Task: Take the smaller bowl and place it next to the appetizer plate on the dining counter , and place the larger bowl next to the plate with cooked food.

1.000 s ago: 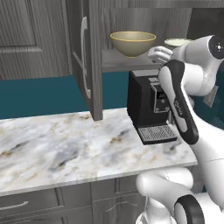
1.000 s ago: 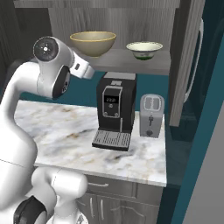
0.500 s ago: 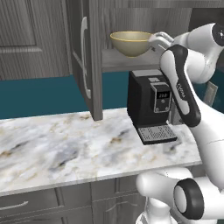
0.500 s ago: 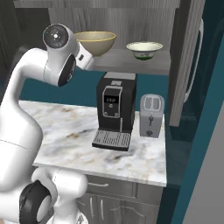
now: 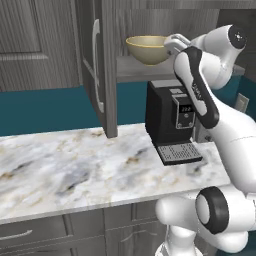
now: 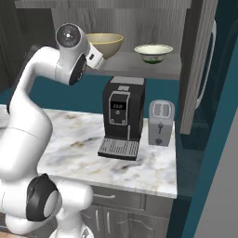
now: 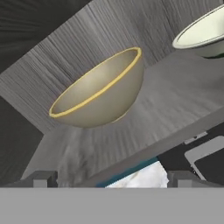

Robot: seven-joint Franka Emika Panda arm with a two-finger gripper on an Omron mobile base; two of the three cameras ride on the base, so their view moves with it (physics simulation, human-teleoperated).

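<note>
- The larger bowl (image 7: 103,89), tan with a yellowish rim, stands upright on the grey shelf (image 6: 158,69) of the open wall cabinet, toward the shelf's left part in the right base view.
- The smaller bowl (image 6: 153,52), pale cream with a thin rim, stands on the same shelf to the right of the larger bowl, apart from it; in the hand view only its edge shows at the upper right.
- The gripper (image 7: 111,177) sits in front of the shelf edge, pointed at the larger bowl. Its jaws stand wide open with nothing between them, and the two dark fingertips (image 7: 41,178) are short of the bowl, not touching it.
- In the left base view the white hand is just beside the larger bowl's right side at shelf height.
- The open cabinet door (image 5: 97,65) hangs to the left of the shelf.
- Below the shelf, a black coffee machine (image 6: 122,116) stands on the marble table (image 5: 65,170), with a silver toaster (image 6: 161,123) just beside it on its right.
</note>
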